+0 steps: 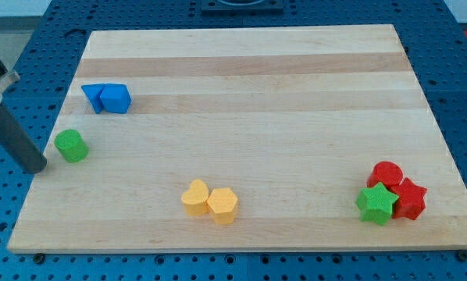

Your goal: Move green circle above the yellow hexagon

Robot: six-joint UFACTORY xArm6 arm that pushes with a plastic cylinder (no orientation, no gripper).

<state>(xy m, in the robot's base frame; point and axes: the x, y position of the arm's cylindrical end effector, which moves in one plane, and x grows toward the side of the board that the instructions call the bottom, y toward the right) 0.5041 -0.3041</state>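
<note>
Green circle (72, 146), small upright cylinder near board's (257, 86) left edge

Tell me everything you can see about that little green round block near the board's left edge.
The green circle is a short, solid-looking cylinder, matte like plastic, standing flat on the wooden board near the view's left edge. Nothing touches it. My tip sits just to its left, a small gap apart. The blue blocks lie above it.

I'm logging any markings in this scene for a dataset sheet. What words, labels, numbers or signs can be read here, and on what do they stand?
None: no readable text in this view.
The wooden board, the green circle, the yellow hexagon, the other blocks and my tip, just left of the green circle, bear no markings.
</note>
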